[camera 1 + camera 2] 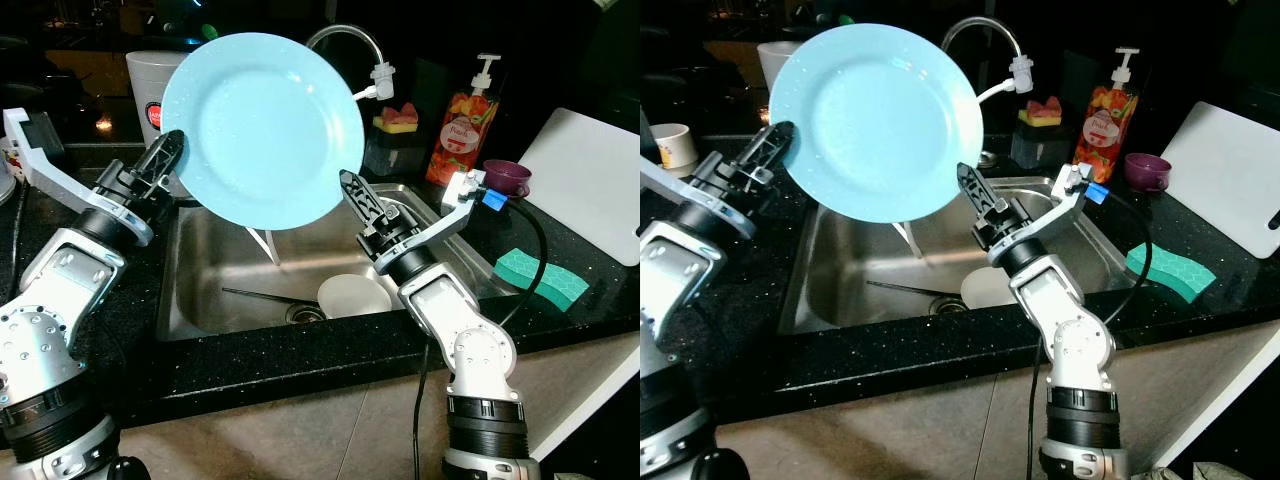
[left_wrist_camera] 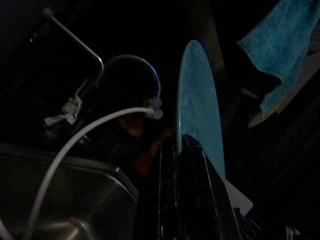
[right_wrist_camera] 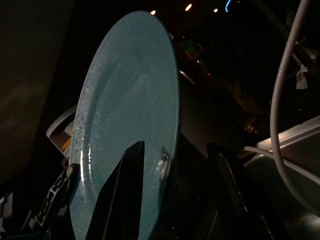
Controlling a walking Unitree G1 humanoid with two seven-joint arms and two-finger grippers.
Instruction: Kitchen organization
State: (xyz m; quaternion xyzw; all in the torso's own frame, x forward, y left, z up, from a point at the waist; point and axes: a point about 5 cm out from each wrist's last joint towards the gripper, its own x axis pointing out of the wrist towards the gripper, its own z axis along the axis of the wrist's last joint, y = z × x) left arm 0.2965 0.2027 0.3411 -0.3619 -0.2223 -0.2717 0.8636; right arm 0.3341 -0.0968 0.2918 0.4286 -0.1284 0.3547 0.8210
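A light blue plate (image 1: 262,130) is held upright above the steel sink (image 1: 200,290). My left gripper (image 1: 172,148) is shut on its left rim; in the left wrist view the plate (image 2: 197,100) runs edge-on between the black fingers. My right gripper (image 1: 352,190) is at the plate's lower right rim. In the right wrist view its fingers (image 3: 127,185) stand apart and open, with the plate's (image 3: 130,115) rim between them.
A white bowl (image 1: 352,296) and a thin utensil (image 1: 260,295) lie in the sink under the faucet (image 1: 345,40). On the black counter to the right are a soap bottle (image 1: 462,120), purple cup (image 1: 507,177), green sponge (image 1: 540,275) and white cutting board (image 1: 590,180).
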